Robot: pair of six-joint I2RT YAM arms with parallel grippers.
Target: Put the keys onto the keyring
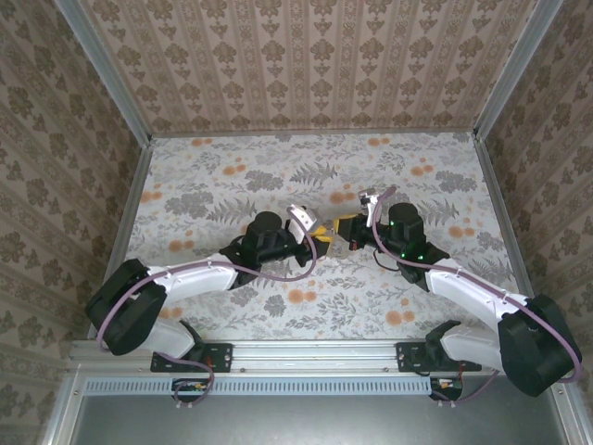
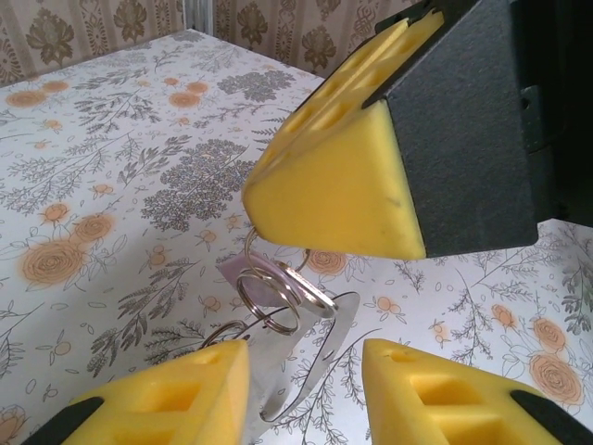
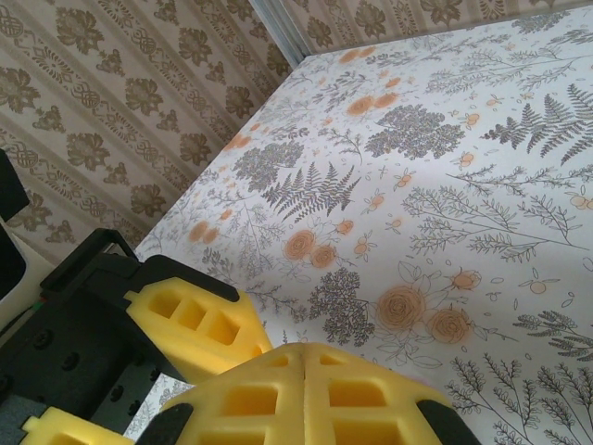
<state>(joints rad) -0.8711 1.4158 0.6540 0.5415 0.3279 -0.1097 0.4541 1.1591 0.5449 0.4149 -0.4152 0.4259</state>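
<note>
Just beyond the left gripper's (image 2: 306, 394) open jaws hangs the keyring (image 2: 355, 298); right gripper (image 3: 304, 352) closed above.

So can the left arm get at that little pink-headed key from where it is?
Probably yes. The left end effector is open, with the key just beyond its fingertips. But the right end effector hangs shut right above it, so there's little room.

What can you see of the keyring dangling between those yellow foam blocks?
The keyring is a small bunch of thin, silvery wire loops, overlapping like coils. It hangs above the flowered table, its top loop apparently pinched in the shut jaws of the right gripper. A pale purple tab and a shiny metal piece sit against it.
</note>
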